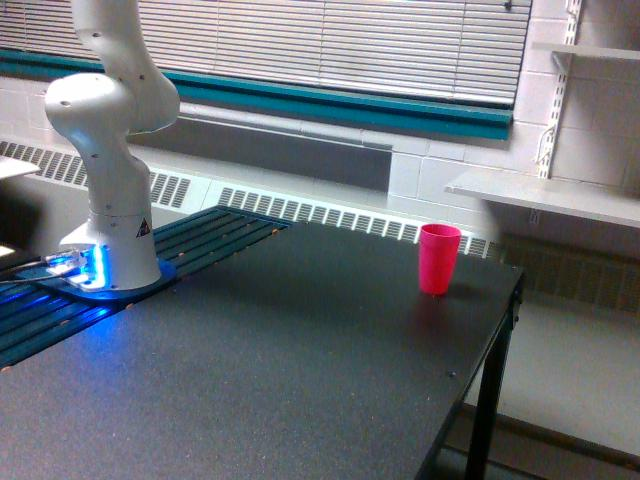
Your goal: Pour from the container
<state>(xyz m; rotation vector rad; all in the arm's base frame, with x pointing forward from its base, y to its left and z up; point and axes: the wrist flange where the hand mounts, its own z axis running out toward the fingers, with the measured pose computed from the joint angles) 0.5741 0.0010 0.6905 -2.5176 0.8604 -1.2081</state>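
Gripper out of frame; jaw state cannot tell. Container not visible, so position relative to jaws unknown. Only arm base (105, 200) and pink cup (438, 258) upright on table (300, 380), near far edge. Risk: misaligned pour spills bits onto table; cup tips if bumped.

Pink cup (439, 258) near table (300, 370) edge, arm base (110, 250) opposite
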